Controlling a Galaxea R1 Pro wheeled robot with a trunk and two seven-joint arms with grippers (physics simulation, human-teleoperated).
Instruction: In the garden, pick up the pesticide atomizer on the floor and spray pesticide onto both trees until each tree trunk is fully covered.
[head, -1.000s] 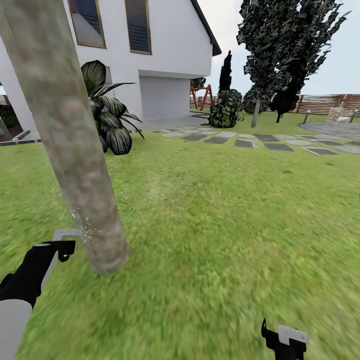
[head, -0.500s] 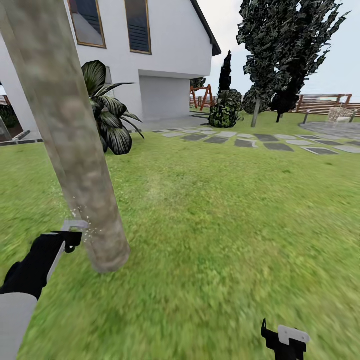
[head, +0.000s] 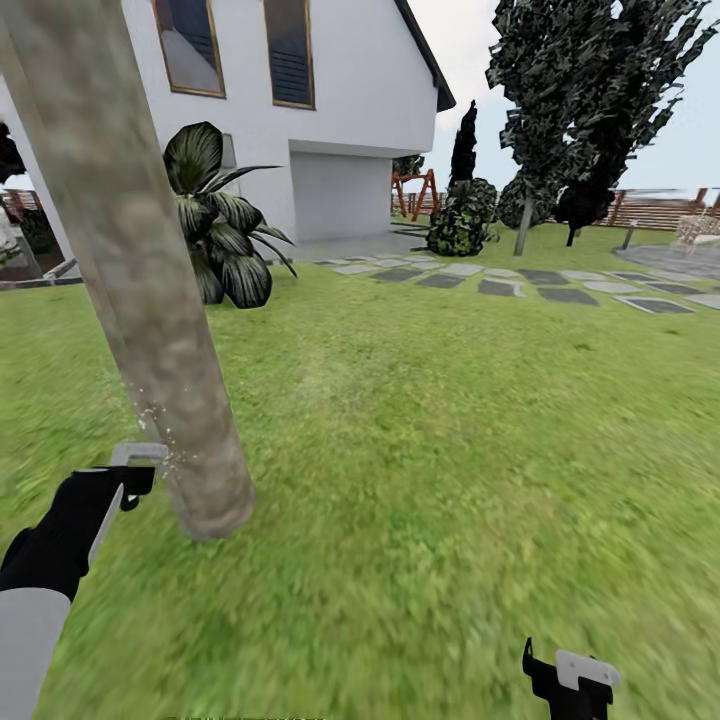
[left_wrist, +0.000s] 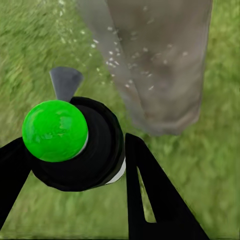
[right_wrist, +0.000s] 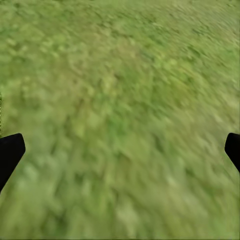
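A: At the foot of the tree trunk (head: 140, 290), what's the left gripper (left_wrist: 75, 165) got?
B: It's clamped around the pesticide atomizer (left_wrist: 70, 142), nozzle just beside the bark; white pesticide (head: 155, 425) specks dot the trunk there.
A: And the right gripper (right_wrist: 120, 150)?
B: Fingers spread wide, empty, low over the lawn (head: 450, 430)

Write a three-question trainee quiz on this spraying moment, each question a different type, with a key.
1. True or false: the left gripper holds the atomizer, the one with the green cap.
2. White pesticide specks show on: A) the palm, B) the tree trunk, C) the stepping stones?
3. Fill in: the right gripper hangs open over bare ____.

Key: 1 true; 2 B; 3 grass.
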